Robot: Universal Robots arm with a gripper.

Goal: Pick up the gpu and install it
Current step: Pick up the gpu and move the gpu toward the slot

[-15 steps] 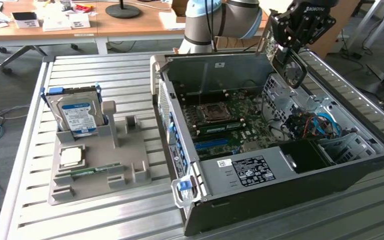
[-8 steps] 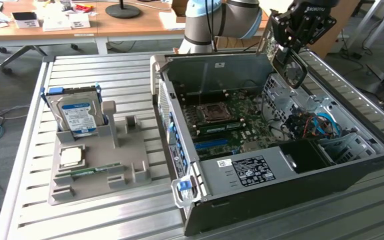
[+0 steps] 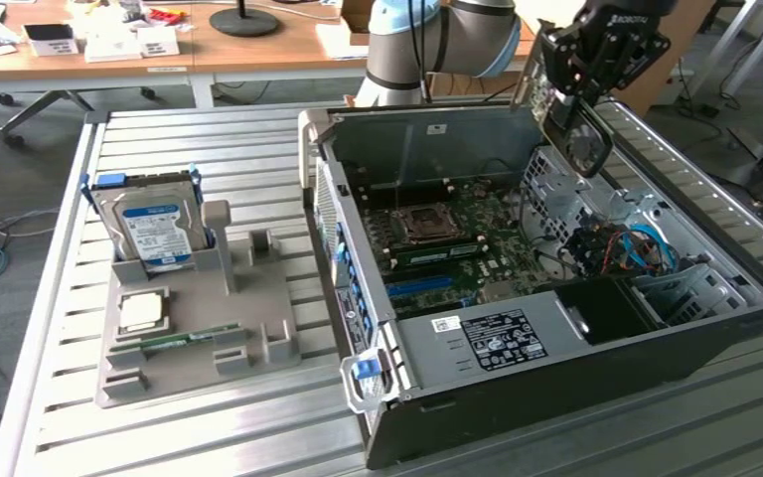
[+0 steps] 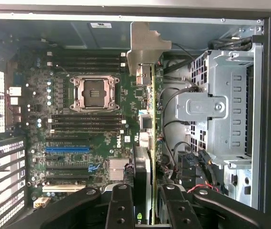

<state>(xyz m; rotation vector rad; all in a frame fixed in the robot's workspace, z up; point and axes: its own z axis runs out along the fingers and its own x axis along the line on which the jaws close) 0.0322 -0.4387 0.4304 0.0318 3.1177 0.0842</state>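
My gripper [image 3: 578,91] is shut on the gpu [image 3: 588,142], a thin dark card with a round fan outline. It hangs on edge above the far right corner of the open computer case [image 3: 515,373]. In the wrist view the gpu [image 4: 150,119] is seen edge-on between the two black fingers [image 4: 121,205], with its silver end bracket [image 4: 144,47] pointing away from the gripper [image 4: 147,207]. Beneath it lies the green motherboard [image 4: 97,138] with its blue slot [image 4: 67,149] and an empty processor socket [image 4: 94,93]. The card is clear of the board.
A grey fixture [image 3: 196,333] at the exterior view's left holds a silver hard drive with a blue label [image 3: 154,231], a processor chip [image 3: 143,311] and a memory stick [image 3: 183,341]. Inside the case are a metal drive cage [image 4: 221,109], loose cables [image 3: 624,248] and a power supply [image 3: 495,338].
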